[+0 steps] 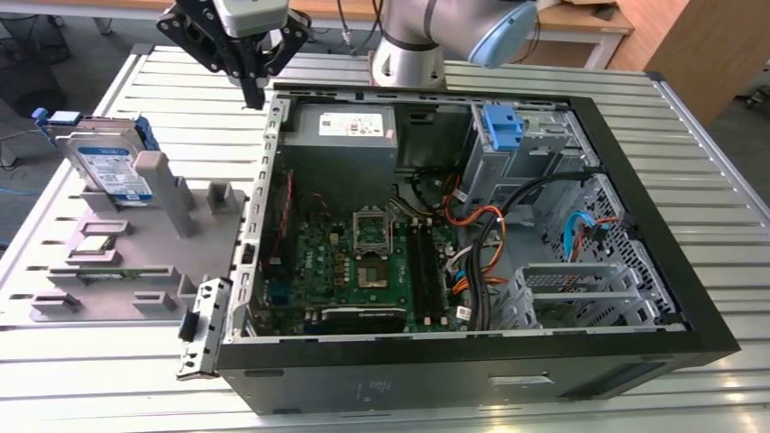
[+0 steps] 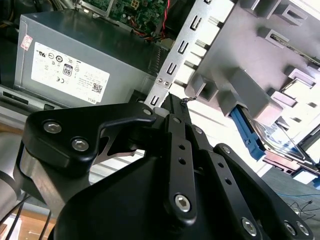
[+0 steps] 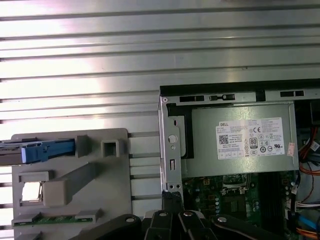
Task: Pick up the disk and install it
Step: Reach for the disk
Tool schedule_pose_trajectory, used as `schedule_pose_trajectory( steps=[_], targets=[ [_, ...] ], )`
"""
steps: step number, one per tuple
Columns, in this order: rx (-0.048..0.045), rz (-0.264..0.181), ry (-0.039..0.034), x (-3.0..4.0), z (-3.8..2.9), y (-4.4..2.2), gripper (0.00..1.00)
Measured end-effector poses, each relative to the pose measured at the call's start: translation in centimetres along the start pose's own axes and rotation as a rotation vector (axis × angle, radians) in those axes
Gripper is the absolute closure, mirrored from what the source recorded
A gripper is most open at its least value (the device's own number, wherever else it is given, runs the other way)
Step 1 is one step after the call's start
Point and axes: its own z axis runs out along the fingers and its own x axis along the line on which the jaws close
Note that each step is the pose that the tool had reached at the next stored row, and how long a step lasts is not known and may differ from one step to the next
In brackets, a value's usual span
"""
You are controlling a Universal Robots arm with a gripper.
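Note:
The disk [image 1: 111, 167] is a silver drive with a white-and-blue label and blue side rails. It stands on edge in a grey holder [image 1: 151, 262] at the exterior view's left, beside the open computer case [image 1: 481, 361]. My gripper [image 1: 255, 95] hangs above the case's far left corner, to the right of the disk and apart from it. Its fingers are shut with nothing between them. In the first wrist view the disk [image 3: 40, 151] shows edge-on in the holder, well away from my gripper [image 3: 172, 196]. The second wrist view shows my gripper [image 2: 172, 101] and the disk [image 2: 280, 135] beyond it.
The case holds a grey power supply [image 1: 343, 126], a motherboard [image 1: 367, 257], bundled cables [image 1: 481, 234] and a blue bracket [image 1: 503, 126] in the drive bay. The holder also carries small parts [image 1: 96, 244]. The slatted metal table [image 1: 180, 81] surrounds everything.

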Motion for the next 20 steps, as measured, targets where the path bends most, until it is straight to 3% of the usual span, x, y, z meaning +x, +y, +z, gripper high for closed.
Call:
schedule_pose_trajectory(
  steps=[7, 20],
  targets=[
    [-0.0004, 0.0, 0.0, 0.03, 0.02, 0.18, 0.89],
    [-0.0019, 0.0, 0.0001, 0.16, 0.14, 1.19, 0.89]
  ],
)
